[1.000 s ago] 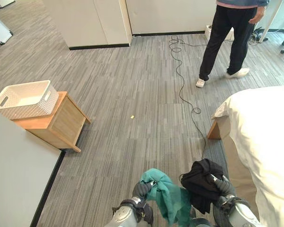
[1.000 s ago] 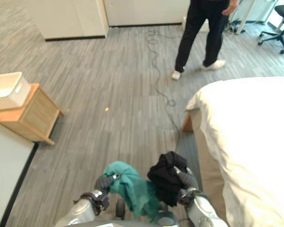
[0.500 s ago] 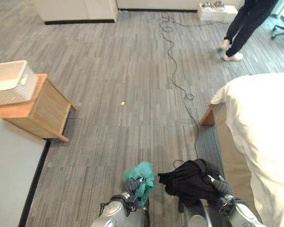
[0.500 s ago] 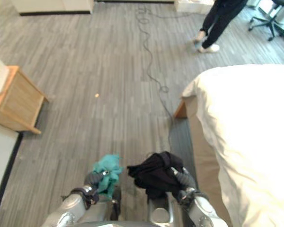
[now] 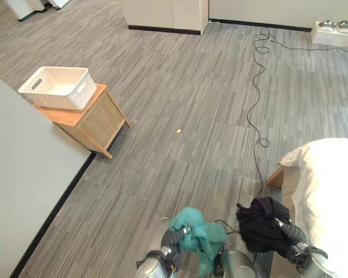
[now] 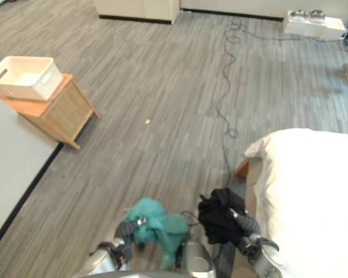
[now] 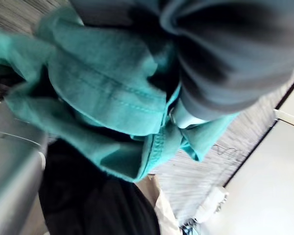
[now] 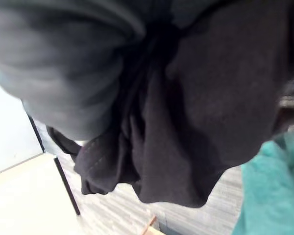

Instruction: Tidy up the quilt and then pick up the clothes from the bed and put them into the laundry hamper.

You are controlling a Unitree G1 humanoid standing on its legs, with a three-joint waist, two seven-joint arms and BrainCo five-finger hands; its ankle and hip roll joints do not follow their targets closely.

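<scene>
With the left hand (image 5: 175,238) clutching teal clothes (image 5: 198,236) and the right hand (image 5: 287,236) black clothes (image 5: 261,223) (fingers curled round both), the white laundry hamper (image 5: 59,87) stands well apart, unfilled.

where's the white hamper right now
The white hamper sits on the small wooden cabinet at the far left of the eye views, across the carpet from the bed.

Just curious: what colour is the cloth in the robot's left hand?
Teal green cloth, clearest in the left wrist view.
</scene>
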